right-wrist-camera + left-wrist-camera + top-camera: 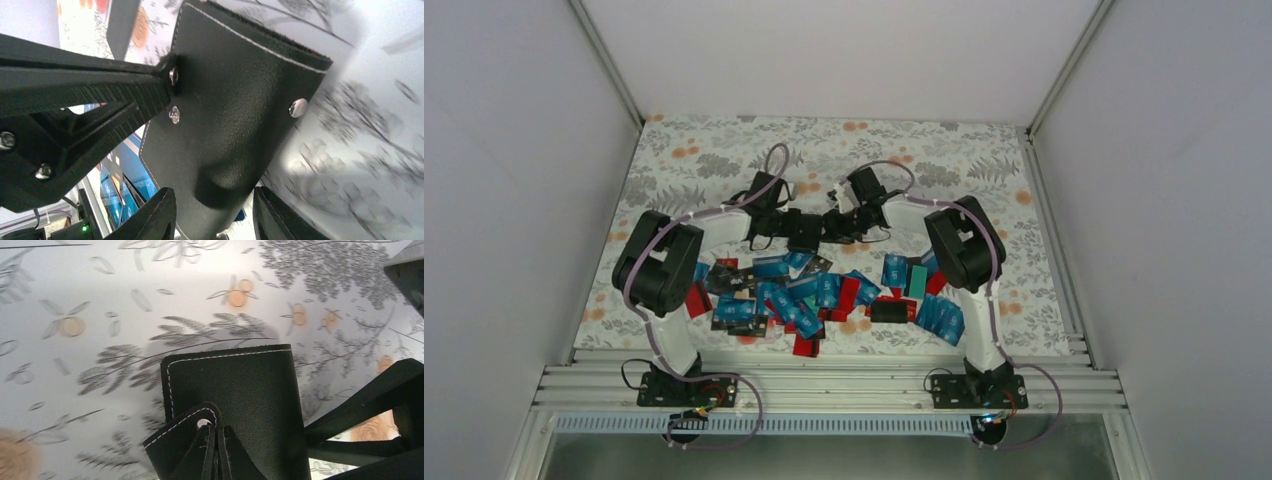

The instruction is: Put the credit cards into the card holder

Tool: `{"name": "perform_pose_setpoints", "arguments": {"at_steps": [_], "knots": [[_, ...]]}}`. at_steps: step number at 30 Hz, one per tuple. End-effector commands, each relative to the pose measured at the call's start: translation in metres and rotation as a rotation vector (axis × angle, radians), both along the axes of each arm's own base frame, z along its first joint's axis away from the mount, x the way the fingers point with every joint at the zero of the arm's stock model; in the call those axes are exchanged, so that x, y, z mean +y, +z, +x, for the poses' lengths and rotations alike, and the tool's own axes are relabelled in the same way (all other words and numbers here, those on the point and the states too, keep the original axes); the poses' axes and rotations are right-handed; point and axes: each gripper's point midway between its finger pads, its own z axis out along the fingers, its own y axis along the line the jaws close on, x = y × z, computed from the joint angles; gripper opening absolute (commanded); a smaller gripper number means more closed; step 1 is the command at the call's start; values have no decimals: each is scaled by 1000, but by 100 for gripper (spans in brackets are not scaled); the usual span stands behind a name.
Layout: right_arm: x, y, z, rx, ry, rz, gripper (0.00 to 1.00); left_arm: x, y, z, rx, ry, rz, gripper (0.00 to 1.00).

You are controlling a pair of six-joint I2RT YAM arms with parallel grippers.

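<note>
My left claw [790, 228] is clamping the card holder [235, 390] by its tab, holding it above the far table [694, 150], probably to steady it. My right claw [215, 216] is straddling its edge, likely to pry it open; whether it is pinching, I cannot tell. The credit cards [814, 295] are lying heaped nearer.

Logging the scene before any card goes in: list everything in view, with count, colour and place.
credit cards: many; mostly blue, some red, a few black, one teal; heaped on the cloth near the arm bases
card holder: one; black; between the two grippers, beyond the heap
tablecloth: one; white with grey leaves and orange flowers; covers the table
left gripper: one; black; shut on the card holder
right gripper: one; black; fingers either side of the card holder, grip unclear
</note>
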Motion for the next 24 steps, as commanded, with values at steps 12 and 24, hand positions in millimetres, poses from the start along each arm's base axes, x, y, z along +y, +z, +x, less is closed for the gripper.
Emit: {"name": "perform_pose_setpoints", "arguments": {"at_steps": [12,24], "knots": [[-84,17,-19,-29,-161,-89,42,-61,-7,-21,42,-201,-1,2],[-74,72,-6,-181,-137,7,39,-65,2,-18,44,-234,7,3]]}}
